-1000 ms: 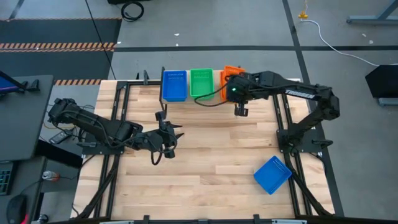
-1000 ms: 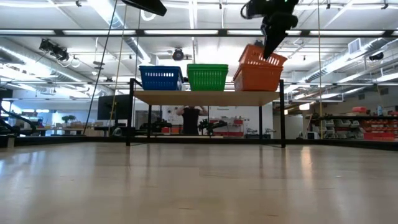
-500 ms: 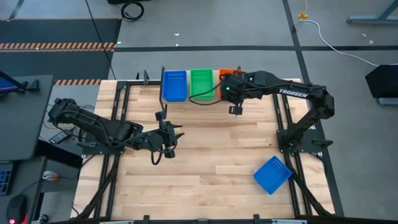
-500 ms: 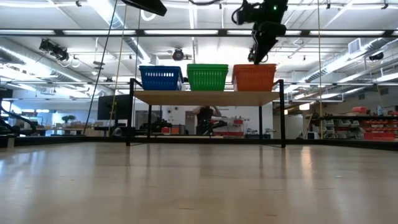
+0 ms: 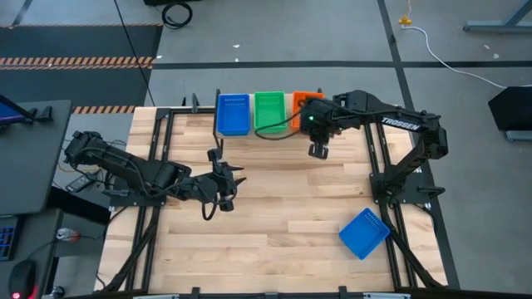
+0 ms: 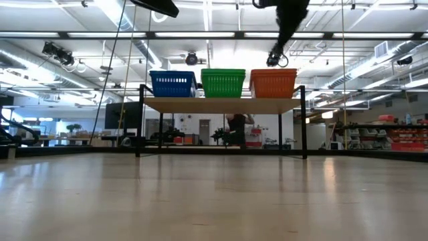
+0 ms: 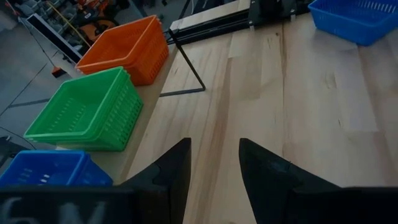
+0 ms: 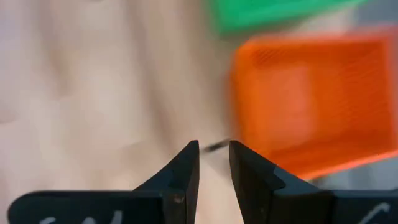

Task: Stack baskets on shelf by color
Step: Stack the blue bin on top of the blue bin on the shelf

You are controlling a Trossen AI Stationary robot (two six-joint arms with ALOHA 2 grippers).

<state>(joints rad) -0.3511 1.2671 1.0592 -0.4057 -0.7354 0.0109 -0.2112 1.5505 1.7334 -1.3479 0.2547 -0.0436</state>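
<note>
On the shelf (image 5: 259, 133) at the far edge of the bench (image 5: 274, 216), the high view shows blue (image 5: 233, 114), green (image 5: 268, 110) and orange (image 5: 304, 101) basket stacks side by side. The right end effector (image 5: 319, 151) hangs just in front of the orange stack, released and empty. The left end effector (image 5: 223, 184) waits over mid-bench. One loose blue basket (image 5: 364, 232) lies at the near right, well apart from the shelf; judged the next item to fetch.

Low view: all three stacks sit level on the shelf; the right end effector (image 6: 275, 60) is above the orange stack (image 6: 273, 84), clear of its rim. Lift clear before traversing, so the stack is not dragged.

Left wrist view: the left end effector (image 7: 214, 163) has its fingers parted, grasping nothing; the loose blue basket (image 7: 356, 18) lies ahead of it.

Right wrist view: the fingers (image 8: 183, 171) stand slightly apart over bare wood, the orange stack (image 8: 311, 99) beyond. Grip the blue basket by one wall and seat it squarely in the blue stack.
</note>
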